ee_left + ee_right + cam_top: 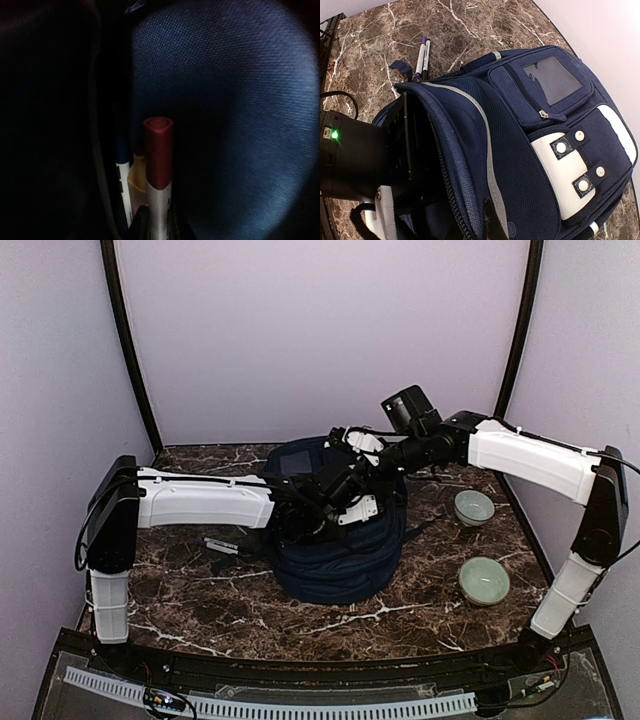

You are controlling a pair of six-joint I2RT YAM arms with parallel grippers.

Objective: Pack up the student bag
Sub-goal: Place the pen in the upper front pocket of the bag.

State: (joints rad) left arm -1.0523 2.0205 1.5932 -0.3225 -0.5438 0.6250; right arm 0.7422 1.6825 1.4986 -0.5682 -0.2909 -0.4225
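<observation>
Top external: the student bag (340, 560) sits at the middle of the dark veined marble table (200, 610), both arms at its mouth, two green bowls (474, 507) to its right, lilac walls (330, 330) around.

Left wrist: inside the bag, the left fingers (141, 225) pinch a red-capped marker (159, 150), not yet released, beside another pen (123, 175) already in.

Right wrist: the right fingers (494, 225), pressed together on the bag's rim, hold it open. Two pens (422, 55) on the table probably remain to pack.
</observation>
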